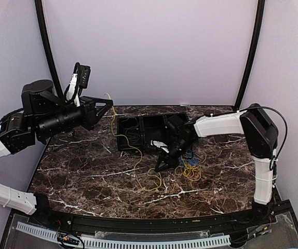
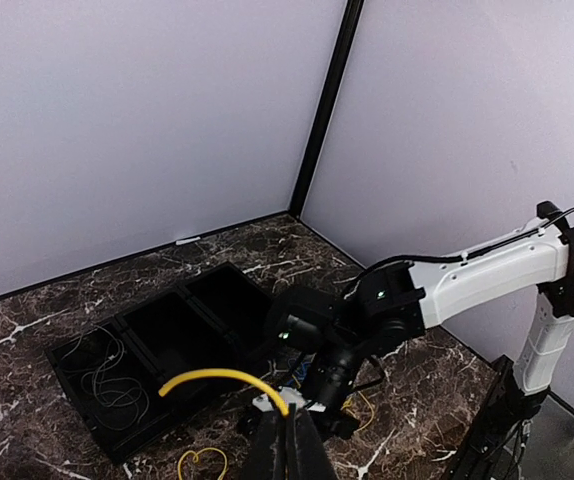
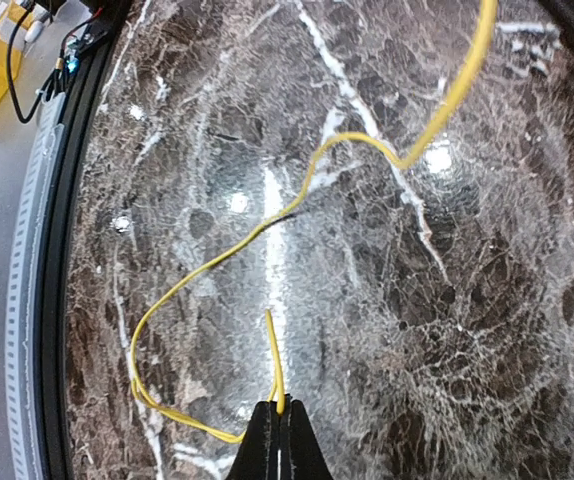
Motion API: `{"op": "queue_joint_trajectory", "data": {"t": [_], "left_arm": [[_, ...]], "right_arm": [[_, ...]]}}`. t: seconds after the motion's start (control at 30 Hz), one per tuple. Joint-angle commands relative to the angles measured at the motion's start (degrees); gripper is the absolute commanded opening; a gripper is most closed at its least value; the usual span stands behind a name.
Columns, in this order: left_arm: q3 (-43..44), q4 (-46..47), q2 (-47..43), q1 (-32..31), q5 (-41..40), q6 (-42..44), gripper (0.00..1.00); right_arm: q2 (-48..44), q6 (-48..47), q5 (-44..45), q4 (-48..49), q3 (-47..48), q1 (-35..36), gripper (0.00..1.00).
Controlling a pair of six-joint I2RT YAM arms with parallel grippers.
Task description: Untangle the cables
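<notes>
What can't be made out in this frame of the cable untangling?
1. Top view: the blue-and-yellow bundle is too small to trace its crossings.
2. Left wrist view: the right arm mostly hides that bundle.
3. Right wrist view: the yellow cable leaves the top edge, so whether the left end effector pinches the same one is unclear.
4. Top view: the right arm covers the tray's right compartment.

Dark marble-patterned table (image 1: 86, 174) with white veins, black three-compartment tray (image 1: 149, 127) toward its far middle, pale lilac walls (image 1: 149, 52) behind, black corner posts (image 1: 46, 46), white slotted strip (image 1: 138, 241) along the near edge.
</notes>
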Motion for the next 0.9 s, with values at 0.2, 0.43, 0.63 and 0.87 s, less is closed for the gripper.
{"op": "queue_joint_trajectory", "data": {"t": [0.2,0.43,0.63,0.87], "left_arm": [[-6.53,1.81,4.83,0.24,-1.4,-2.57,0.0],[-9.98,-9.04,7.09,2.45,-9.51,-3.86,0.0],[-10.84,-25.79,0.32,9.72,-21.49,-6.59,0.0],[-3.92,-39.79,-4.78,16.22,-36.32,-6.85,0.0]], "right_arm": [[-22.49,0.3,4.07,-1.24,2.81,-1.83,0.0],[-26.39,-0.67,7.25,-2.06,8.28,-11.08,0.0],[-25.89,-6.62,21.49,-3.41,11.36,-19.16,0.0],[-25.16,-10.12,34.07,1.9,9.84,-22.39,0.0]]}}
